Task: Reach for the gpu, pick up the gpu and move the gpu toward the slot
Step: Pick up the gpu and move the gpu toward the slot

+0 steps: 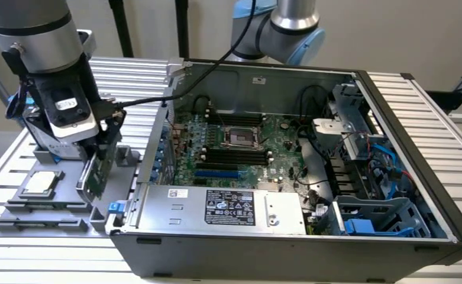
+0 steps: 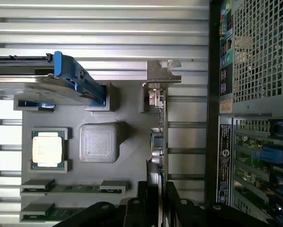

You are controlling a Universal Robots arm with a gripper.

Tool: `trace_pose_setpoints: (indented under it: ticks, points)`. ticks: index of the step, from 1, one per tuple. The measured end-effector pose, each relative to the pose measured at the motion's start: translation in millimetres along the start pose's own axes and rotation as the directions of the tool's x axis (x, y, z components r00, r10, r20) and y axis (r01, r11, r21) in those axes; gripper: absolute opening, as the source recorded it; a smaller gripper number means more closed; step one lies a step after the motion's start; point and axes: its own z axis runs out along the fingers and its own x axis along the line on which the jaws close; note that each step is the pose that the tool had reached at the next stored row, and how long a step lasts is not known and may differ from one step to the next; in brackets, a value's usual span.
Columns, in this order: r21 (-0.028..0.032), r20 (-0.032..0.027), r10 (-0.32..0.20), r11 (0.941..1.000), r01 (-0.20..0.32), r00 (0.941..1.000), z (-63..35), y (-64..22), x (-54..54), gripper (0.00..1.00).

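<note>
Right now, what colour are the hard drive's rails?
Blue rails on the hard drive; clearest in the wrist view.

Green gpu [image 1: 98,170], upright on edge, in gray holder [image 1: 128,158]

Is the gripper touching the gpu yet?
Cannot tell. In the wrist view the gripper sits astride the edge of the gpu, but neither contact nor a gap shows plainly; the exterior view has them overlapping too.
</note>
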Motion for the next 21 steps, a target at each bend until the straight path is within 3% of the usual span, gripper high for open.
trace_pose_setpoints:
  ticks: [13,17,21]
  points:
    - [0.0,-0.0001,0.0,1.0,0.0,1.0,-58.9,0.8,-6.5,0.27]
    - [-0.0004,-0.0009,0.0,1.0,0.0,1.0,-77.2,1.0,-17.1,0.27]
    - [-0.0027,-0.0026,0.0,1.0,0.0,1.0,-95.5,1.1,-34.9,0.27]
